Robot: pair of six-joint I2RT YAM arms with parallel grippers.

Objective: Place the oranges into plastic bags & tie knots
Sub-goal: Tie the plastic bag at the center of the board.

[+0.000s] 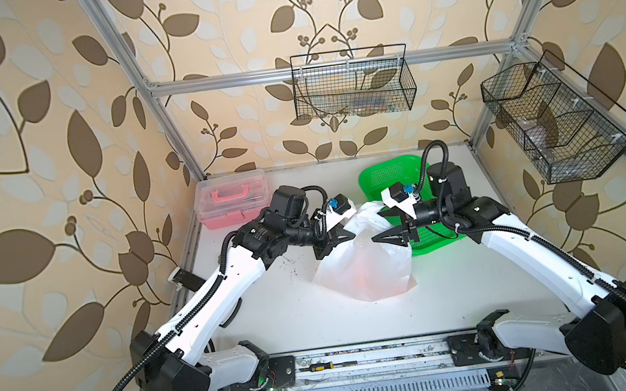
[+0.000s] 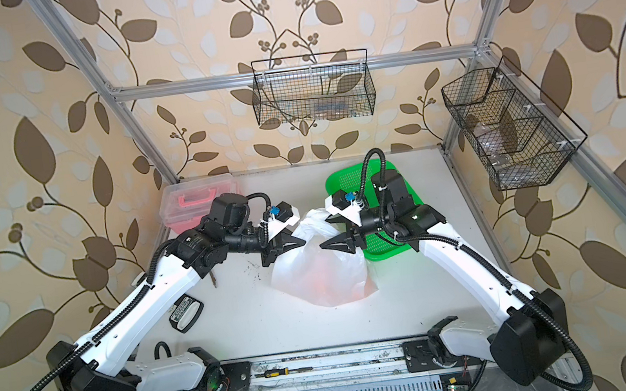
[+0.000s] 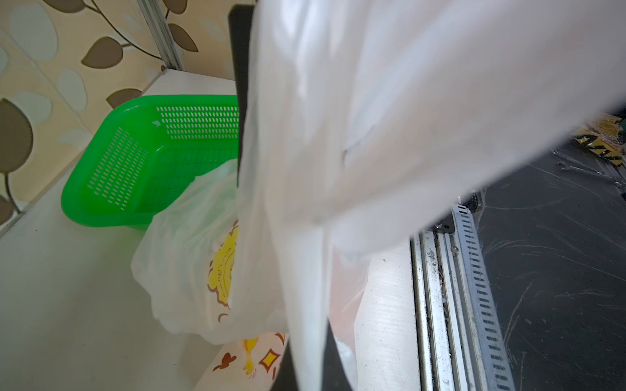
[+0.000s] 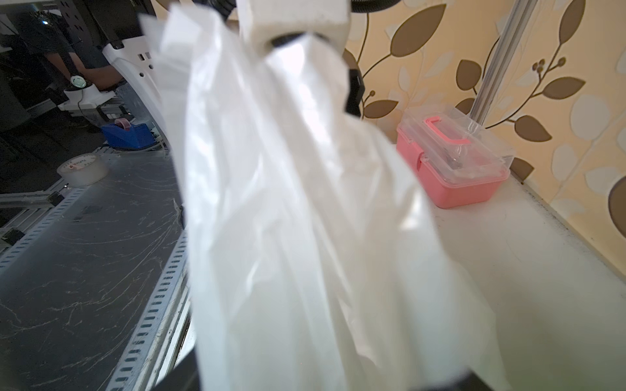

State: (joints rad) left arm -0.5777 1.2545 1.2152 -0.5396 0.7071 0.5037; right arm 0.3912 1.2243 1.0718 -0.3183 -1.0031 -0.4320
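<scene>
White plastic bag (image 1: 388, 262): you've got one, on the surface (image 1: 297, 309) just beside one green basket (image 1: 382, 173). Oranges (image 1: 361, 280) are just an orange blur inside, count unreadable. Left fingers (image 1: 347, 236) clamped shut on the bag top; right fingers (image 1: 377, 228) spread, film between them.

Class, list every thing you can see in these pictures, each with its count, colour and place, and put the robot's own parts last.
plastic bag: one, translucent white, middle of the table, top raised.
oranges: count hidden, an orange glow inside the plastic bag.
basket: one, green, back right of the table, beside the bag.
toolbox: one, pink with clear lid, back left corner.
wire baskets: two, black, hung on the frame.
screwdriver: one, yellow-handled, front rail.
tape roll: one, whitish, dark surface beyond the table.
table: one, white.
left gripper: black, shut on the plastic bag.
right gripper: black, open, at the bag's top.
</scene>
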